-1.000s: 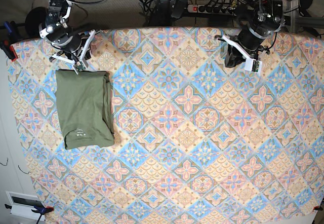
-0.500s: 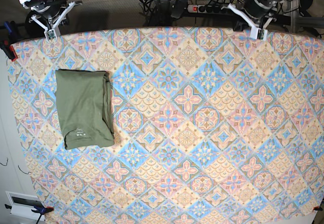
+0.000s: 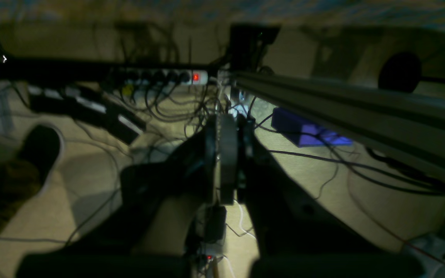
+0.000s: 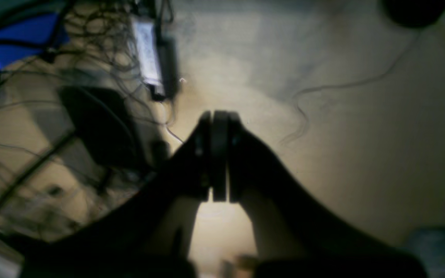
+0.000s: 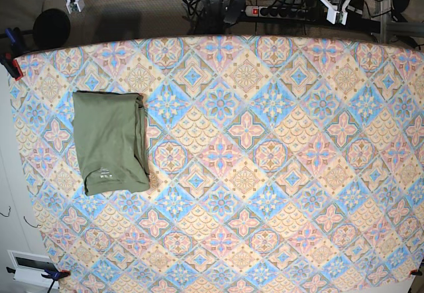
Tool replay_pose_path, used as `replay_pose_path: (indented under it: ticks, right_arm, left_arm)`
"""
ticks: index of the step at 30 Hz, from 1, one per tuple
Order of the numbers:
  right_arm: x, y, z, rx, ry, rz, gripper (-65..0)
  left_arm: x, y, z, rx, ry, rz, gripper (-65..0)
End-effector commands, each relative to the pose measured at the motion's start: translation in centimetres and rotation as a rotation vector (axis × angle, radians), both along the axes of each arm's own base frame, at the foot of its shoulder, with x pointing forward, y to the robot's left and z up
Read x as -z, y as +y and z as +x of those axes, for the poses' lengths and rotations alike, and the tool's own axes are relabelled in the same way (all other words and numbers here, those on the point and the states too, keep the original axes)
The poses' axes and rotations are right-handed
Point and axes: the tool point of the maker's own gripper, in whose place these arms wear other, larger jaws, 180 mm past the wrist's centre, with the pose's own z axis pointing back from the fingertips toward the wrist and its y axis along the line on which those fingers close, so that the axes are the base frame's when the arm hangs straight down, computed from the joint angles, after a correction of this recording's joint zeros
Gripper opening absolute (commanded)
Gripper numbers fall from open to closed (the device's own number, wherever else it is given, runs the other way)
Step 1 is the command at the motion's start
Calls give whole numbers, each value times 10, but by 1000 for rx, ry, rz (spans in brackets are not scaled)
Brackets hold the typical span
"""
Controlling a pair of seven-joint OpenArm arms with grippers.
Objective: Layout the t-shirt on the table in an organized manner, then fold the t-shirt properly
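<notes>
- The tiled cloth of the table (image 5: 285, 193) is spreading in the foreground of the base view; the folded t-shirt (image 5: 109, 134) is resting on it toward that view's left side, on the robot's right.
- The neckline (image 5: 112, 187) is facing the near side, its curve showing pale print (image 5: 106, 174) inside. This rim is probably offering a firmer edge for a grip than the body cloth.
- The olive panel (image 5: 106, 127) is lying fairly smooth, with shallow creases. It is looking light, soft and limp — likely bending wherever it is being lifted, yet hardly fragile. Pinching one layer alone would be risking a shift in the fold.
- The layered side edge (image 5: 142, 137), on the view's right, is showing stacked cloth; for any further fold, jaws should be taking all layers together, low against the table.
- The far fold (image 5: 109, 93) is running nearly straight, and is seeming another sound place for a full-depth grip.
- Beyond the table's far edge, the right gripper (image 5: 78, 4) and the left gripper (image 5: 336, 16) are hanging well apart from the cloth — both are keeping their fingers closed together, and neither is holding anything.
</notes>
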Motion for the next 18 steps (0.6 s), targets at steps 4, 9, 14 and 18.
replay_pose_path:
  ticks: [4, 9, 14, 18]
  right_arm:
    - [33, 21, -24, -4, 34, 72, -643]
    - [67, 29, -22, 23, 60, 95, -643]
    - [84, 26, -24, 99, 38, 124, -643]
    - [96, 32, -21, 155, 37, 154, -643]
  left_arm:
    - [30, -7, -14, 58, 17, 24, -650]
    - [62, -20, -32, 58, 76, 24, -650]
    - [81, -29, -50, 37, 92, 12, -650]
    - [97, -29, -54, 33, 118, 16, -650]
